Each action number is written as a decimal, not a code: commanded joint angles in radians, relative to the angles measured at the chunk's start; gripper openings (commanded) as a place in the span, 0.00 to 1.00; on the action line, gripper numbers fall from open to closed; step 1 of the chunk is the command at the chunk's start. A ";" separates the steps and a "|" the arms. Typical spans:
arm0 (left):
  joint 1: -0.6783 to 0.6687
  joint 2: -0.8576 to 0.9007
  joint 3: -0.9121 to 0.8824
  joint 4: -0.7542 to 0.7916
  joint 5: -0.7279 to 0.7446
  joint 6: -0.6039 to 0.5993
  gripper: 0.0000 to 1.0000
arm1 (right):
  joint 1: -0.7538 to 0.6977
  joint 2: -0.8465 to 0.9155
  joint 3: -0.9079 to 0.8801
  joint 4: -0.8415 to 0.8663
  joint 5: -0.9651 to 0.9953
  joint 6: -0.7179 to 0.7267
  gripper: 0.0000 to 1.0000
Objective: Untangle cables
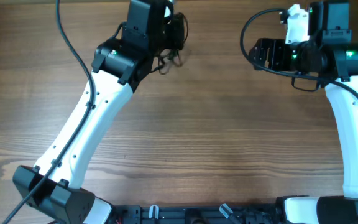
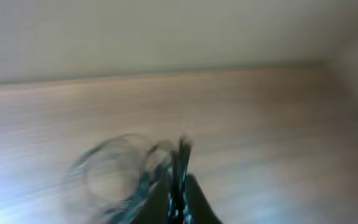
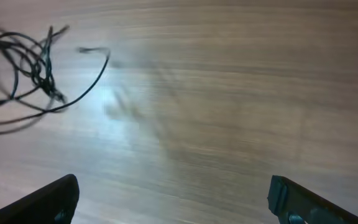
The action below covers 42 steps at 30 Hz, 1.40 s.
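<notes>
The cables [image 1: 168,61] are a small tangle of thin black cords hanging from my left gripper above the far middle-left of the wooden table. My left gripper [image 1: 176,41] is over them. The left wrist view is blurred, but it shows the left fingers [image 2: 179,186] pressed together on a cord, with loops of cable [image 2: 110,177] trailing to the left. My right gripper [image 1: 261,54] is open and empty at the far right, apart from the tangle. In the right wrist view the cables [image 3: 27,68] lie at the upper left, well beyond the open fingers [image 3: 176,202].
The thick black cable of the left arm [image 1: 73,50] runs across the table's left side. Another thick black cable [image 1: 250,31] loops beside the right wrist. The arm bases [image 1: 185,214] stand along the near edge.
</notes>
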 commanded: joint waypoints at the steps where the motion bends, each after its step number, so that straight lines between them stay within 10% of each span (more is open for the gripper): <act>1: 0.061 -0.055 0.013 0.021 -0.072 -0.359 0.04 | -0.002 0.006 -0.004 0.000 -0.091 -0.050 1.00; 4: 0.004 -0.067 0.013 -0.069 -0.490 -0.309 0.04 | -0.002 0.006 -0.004 0.006 -0.055 -0.026 1.00; 7: -0.014 -0.079 0.013 -0.021 0.303 0.104 0.04 | -0.002 0.006 -0.004 0.015 -0.090 -0.059 1.00; 17: 0.062 -0.121 0.013 0.154 0.477 -0.041 0.04 | -0.003 0.007 -0.004 0.069 -0.453 -0.238 1.00; 24: 0.071 -0.141 0.013 0.165 0.476 -0.042 0.04 | -0.003 0.013 -0.004 0.101 -0.461 -0.237 0.56; 34: 0.072 -0.203 0.013 0.184 0.472 -0.049 0.04 | 0.003 0.135 -0.004 0.182 -0.553 -0.227 0.65; 42: 0.072 -0.206 0.013 0.183 0.473 -0.068 0.04 | 0.007 0.183 -0.004 0.348 -0.380 0.183 0.72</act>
